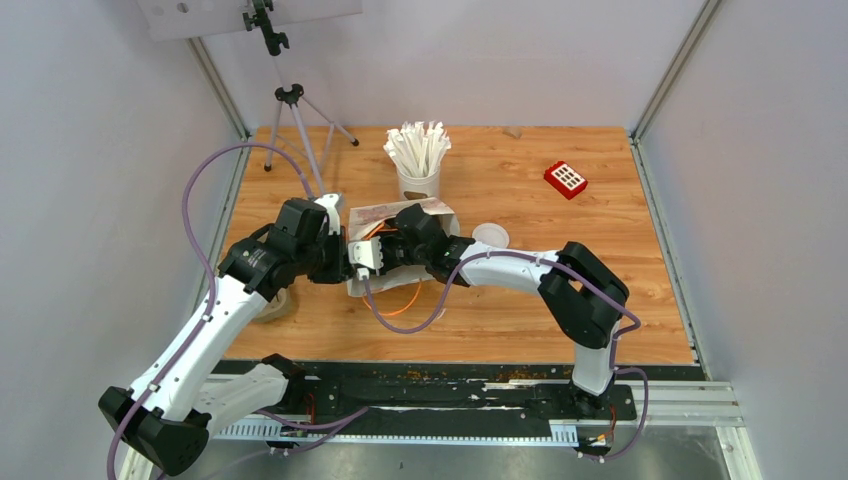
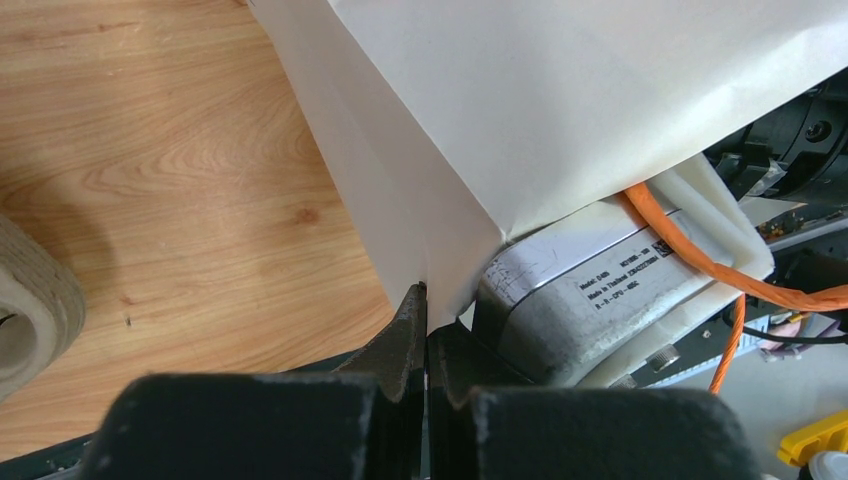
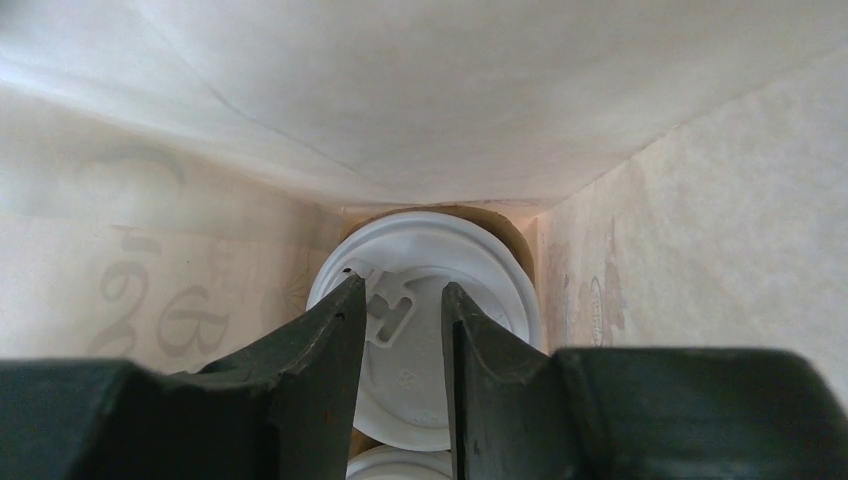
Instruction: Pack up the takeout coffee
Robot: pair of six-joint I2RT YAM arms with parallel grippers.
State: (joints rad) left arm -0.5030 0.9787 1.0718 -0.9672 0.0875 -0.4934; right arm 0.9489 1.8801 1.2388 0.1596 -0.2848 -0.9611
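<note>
Left pincer (image 2: 426, 312) clamps the paper bag's (image 2: 600, 80) edge. Right pincer (image 3: 403, 292), partly open and holding nothing, hangs inside the bag above the takeout coffee (image 3: 490, 300). Risk: on withdrawal, fingers may snag paper, toppling cups.

Bystanders on a light wooden tabletop (image 1: 600, 300)
At twelve o'clock, white paper cup (image 1: 418, 186) crammed with white paper-wrapped sticks (image 1: 420, 148); at two, small red rectangular block with white squares (image 1: 566, 179); at eleven, grey tripod (image 1: 289, 95); at centre, white paper bag (image 1: 372, 214); at eight, beige pulp cup carrier (image 1: 272, 306), partly hidden.
</note>
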